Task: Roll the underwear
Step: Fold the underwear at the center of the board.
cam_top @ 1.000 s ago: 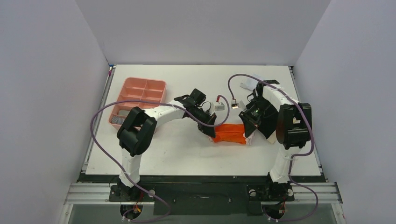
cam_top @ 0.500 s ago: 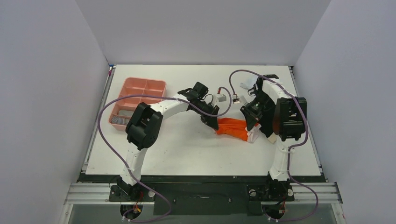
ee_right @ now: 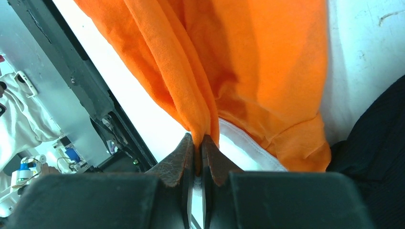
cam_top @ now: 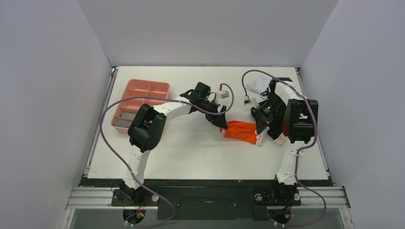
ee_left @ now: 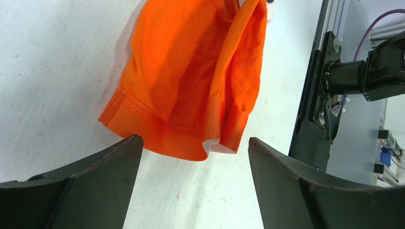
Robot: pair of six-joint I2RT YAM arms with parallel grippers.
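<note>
**A:** What changed this past second?

**B:** I've shifted the orange underwear (cam_top: 241, 130) slightly toward the far side of the table (cam_top: 191, 152). It sits bunched between the arms. My right gripper (ee_right: 198, 140) is pinched tight on a fold. My left gripper (cam_top: 222, 122) has its jaws wide, with the hem just ahead, untouched.

**A:** Meaning?

**B:** I judge the roll isn't begun, and the left needs a fresh grip.

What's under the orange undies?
The white table shows all around the orange underwear, and a white layer peeks out by the right gripper. Right underneath is covered by the cloth.
</note>
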